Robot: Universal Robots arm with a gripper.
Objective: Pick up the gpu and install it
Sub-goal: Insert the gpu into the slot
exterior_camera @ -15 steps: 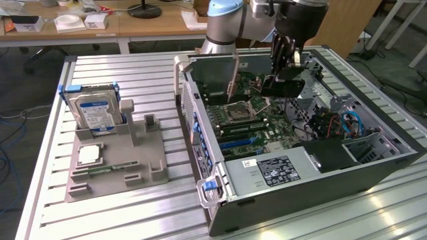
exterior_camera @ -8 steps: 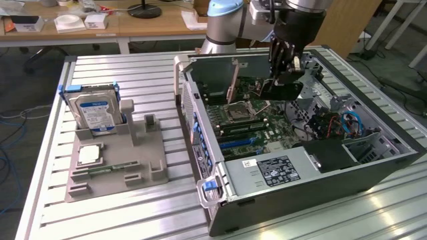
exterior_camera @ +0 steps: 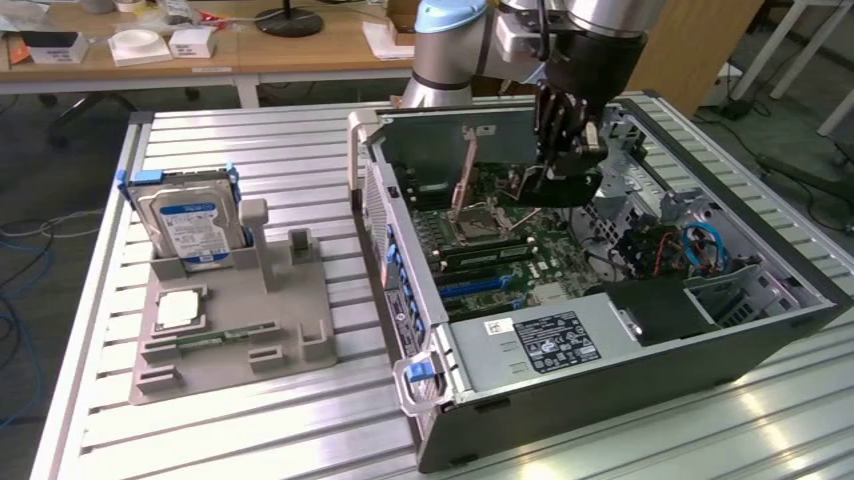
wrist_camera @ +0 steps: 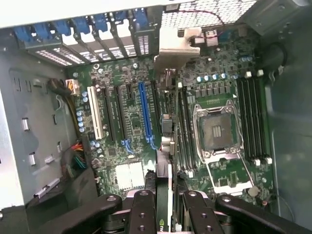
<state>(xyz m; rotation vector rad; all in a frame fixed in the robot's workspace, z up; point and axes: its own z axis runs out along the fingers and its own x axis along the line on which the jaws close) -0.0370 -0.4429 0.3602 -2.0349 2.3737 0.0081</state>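
My gripper (exterior_camera: 567, 150) hangs inside the open computer case (exterior_camera: 747, 340), over the motherboard (exterior_camera: 521, 245). It is shut on the gpu (exterior_camera: 562, 186), a dark card held on edge above the board. In the wrist view the black fingers (wrist_camera: 143, 209) clamp the thin card (wrist_camera: 165, 146) from both sides, and my gripper (wrist_camera: 163, 200) sits at its near end. The card's silvery bracket (wrist_camera: 178, 43) points toward the case's rear slot openings. The card hovers just beside the long blue slot (wrist_camera: 143, 114), between it and the memory slots.
On the exterior view's left, a grey fixture (exterior_camera: 287, 300) holds a silver hard drive (exterior_camera: 187, 215), a processor chip (exterior_camera: 180, 308) and a green memory stick (exterior_camera: 214, 340). Inside the case are the processor socket (wrist_camera: 217, 131), a power supply (exterior_camera: 561, 340) and cables (exterior_camera: 701, 245).
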